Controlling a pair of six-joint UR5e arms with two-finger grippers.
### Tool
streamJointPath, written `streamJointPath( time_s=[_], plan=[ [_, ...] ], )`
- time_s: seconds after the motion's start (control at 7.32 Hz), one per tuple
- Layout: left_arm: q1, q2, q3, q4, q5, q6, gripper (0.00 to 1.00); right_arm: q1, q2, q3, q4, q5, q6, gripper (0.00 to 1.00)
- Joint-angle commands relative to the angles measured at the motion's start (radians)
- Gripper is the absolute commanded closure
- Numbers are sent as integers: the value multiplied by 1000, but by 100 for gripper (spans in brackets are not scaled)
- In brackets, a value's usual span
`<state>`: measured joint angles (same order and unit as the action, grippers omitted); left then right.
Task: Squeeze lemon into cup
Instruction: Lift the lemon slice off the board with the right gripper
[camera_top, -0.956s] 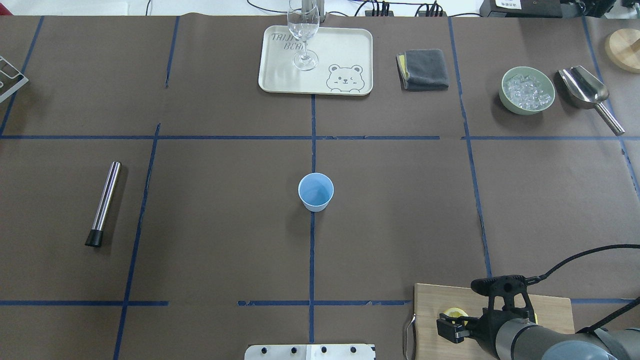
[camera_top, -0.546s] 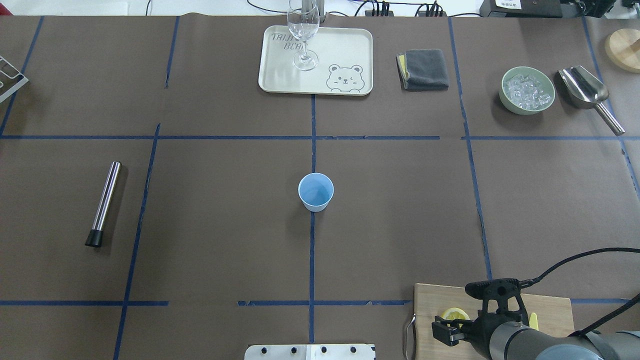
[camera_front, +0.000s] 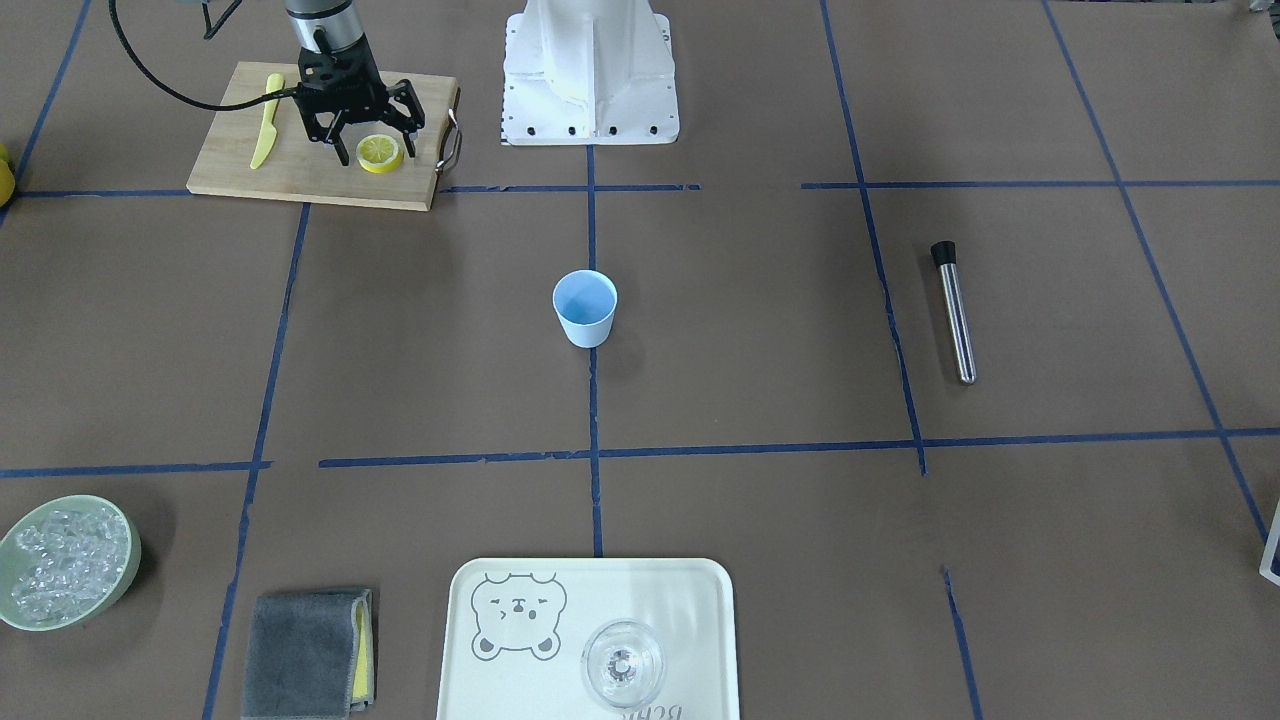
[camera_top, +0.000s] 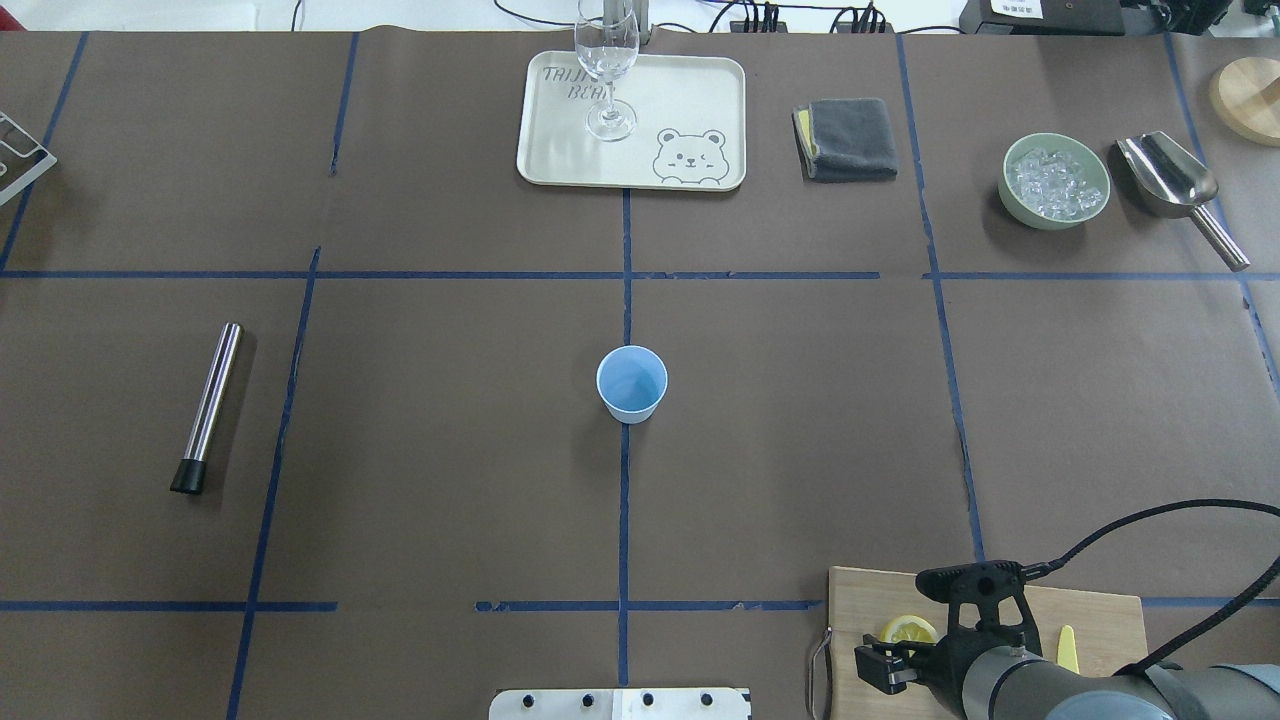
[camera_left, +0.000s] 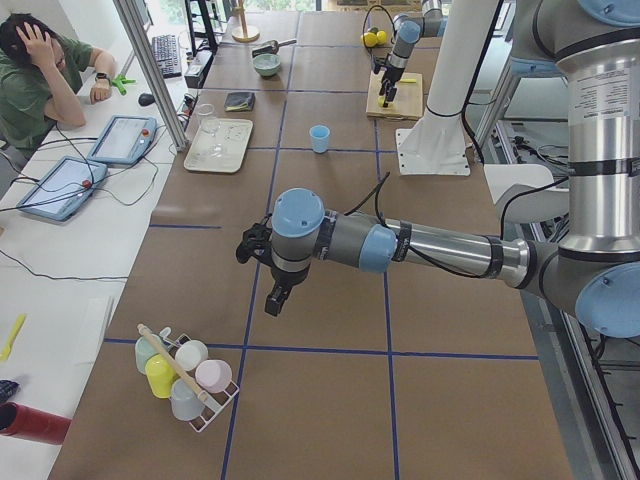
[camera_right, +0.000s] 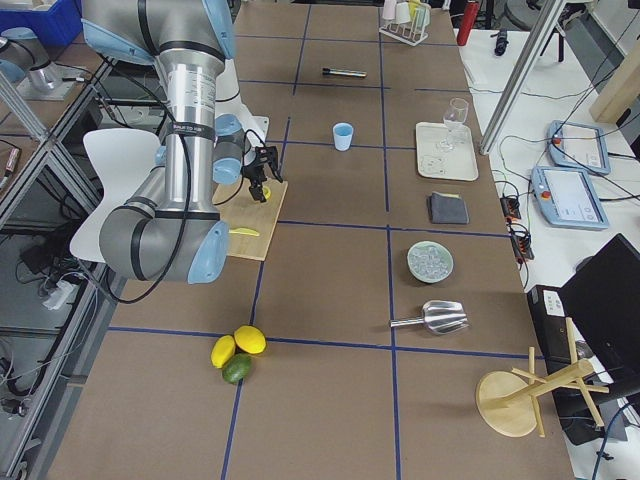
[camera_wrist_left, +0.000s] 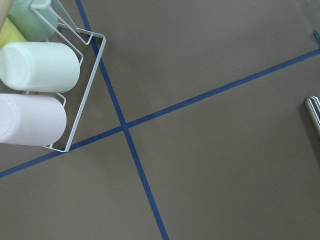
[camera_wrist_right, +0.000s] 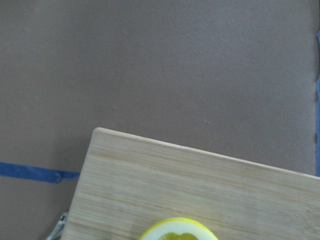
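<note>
Just under and a little ahead of your right gripper (camera_front: 368, 135) lies the lemon (camera_front: 380, 152), cut face up on the wooden cutting board (camera_front: 300, 170). The gripper's fingers are spread wide and hold nothing. I cannot tell if the lemon sits fully between them or only beside them.

The light-blue cup (camera_front: 585, 308) stands well apart from that hand, far out ahead of it and off to its left, in the middle of the table. It looks empty.

Things that could go wrong from here:
- If you close off-centre, the round rind could slip and pop out sideways.
- If you pinch too hard here, juice would drip on the board and not in the cup.
- The yellow knife (camera_front: 265, 133) lies near, on the hand's right side. A sideways slide could bump it.
- The cup looks light. If you come in low, you could tip it over.

Your left gripper (camera_left: 272, 296) hangs far away, near the rack of cups (camera_left: 185, 375). It is wide open.
</note>
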<state>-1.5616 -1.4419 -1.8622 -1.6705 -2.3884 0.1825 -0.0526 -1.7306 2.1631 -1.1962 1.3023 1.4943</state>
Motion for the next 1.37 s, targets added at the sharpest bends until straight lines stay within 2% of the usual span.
streamJointPath(
  time_s=[0.0,0.14,0.41,0.68,0.82,1.23],
  plan=[
    [-2,0,0,0,0,0,0,-4,2,3,-14,0,0,4],
    [-2,0,0,0,0,0,0,-4,2,3,-14,2,0,17],
    [0,0,0,2,0,0,0,0,2,6,-14,6,-2,62],
    [0,2,0,2,0,0,0,0,3,11,-14,3,-2,93],
    [0,2,0,2,0,0,0,3,2,23,-14,3,-2,100],
    [0,2,2,2,0,0,0,20,-6,76,-29,5,-2,100]
  ],
)
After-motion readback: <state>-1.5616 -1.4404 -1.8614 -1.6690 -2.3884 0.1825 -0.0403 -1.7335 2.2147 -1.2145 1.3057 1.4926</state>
